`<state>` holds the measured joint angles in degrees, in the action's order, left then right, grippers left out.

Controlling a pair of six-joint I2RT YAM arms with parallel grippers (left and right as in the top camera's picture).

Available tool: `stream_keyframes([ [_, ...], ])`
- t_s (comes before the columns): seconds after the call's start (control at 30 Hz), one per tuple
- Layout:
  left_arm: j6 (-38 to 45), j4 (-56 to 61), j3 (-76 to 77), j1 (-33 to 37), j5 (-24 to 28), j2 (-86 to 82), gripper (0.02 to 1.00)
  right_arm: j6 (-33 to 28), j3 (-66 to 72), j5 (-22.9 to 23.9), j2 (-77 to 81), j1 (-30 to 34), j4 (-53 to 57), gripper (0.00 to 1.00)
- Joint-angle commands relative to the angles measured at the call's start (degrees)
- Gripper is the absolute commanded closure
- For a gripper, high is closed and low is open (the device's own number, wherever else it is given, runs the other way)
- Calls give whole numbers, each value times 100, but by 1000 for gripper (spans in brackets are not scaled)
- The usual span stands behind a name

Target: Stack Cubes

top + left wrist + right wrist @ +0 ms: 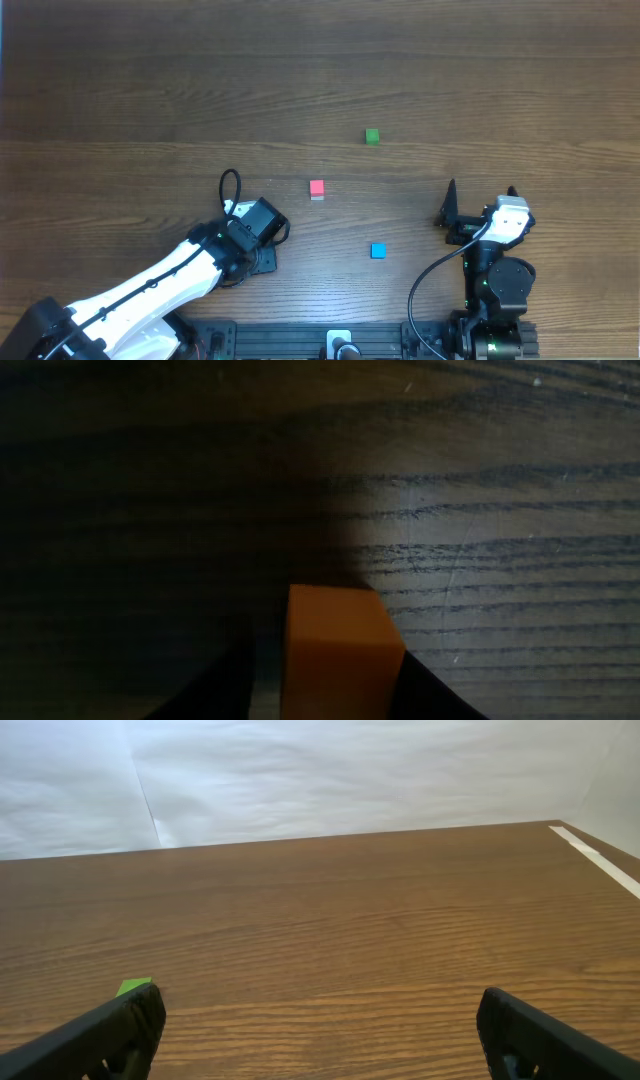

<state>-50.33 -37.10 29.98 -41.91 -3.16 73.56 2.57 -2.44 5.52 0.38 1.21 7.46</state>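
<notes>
Orange cube [338, 635] sits at the left of the spread, low against the worktop [150, 100], between the fingers of the left gripper [330, 680]; the fingers flank it on both sides but are not yet pressed onto it, though whether it is clear of the wood or resting on it I cannot tell; from above, the left arm lies folded down towards the near edge, its wrist over that spot, which fits a grasp being made at surface level.

Pink cube [317, 188] next, on a grey one near the middle of the worktop, apart from the left arm's wrist and untouched; likely the stack to build on, my judgement only.

Blue cube [377, 250] further right and nearer the arm bases; green cube [372, 136] about in line with it but much farther out; all three loose cubes stand well apart, the pink one on a grey one, so a stack is begun.

Right gripper [480, 205] at the right side, fingers spread wide with nothing between them; its wrist camera looks out level across bare wood, the green cube off beside one finger [110, 1035]; the pose reads as parked, out of the left arm's working space.
</notes>
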Motion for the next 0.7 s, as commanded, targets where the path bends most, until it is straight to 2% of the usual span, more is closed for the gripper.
stream_keyframes([
  [0.03,42,33,-46,31,-11,35,619,-7,44,52,0,35,-4,9],
  [0.43,42,57,-46,31,-55,35,693,-7,44,52,0,35,-4,7],
  [0.7,42,55,-44,31,-50,33,796,-7,44,52,0,35,-4,7],
])
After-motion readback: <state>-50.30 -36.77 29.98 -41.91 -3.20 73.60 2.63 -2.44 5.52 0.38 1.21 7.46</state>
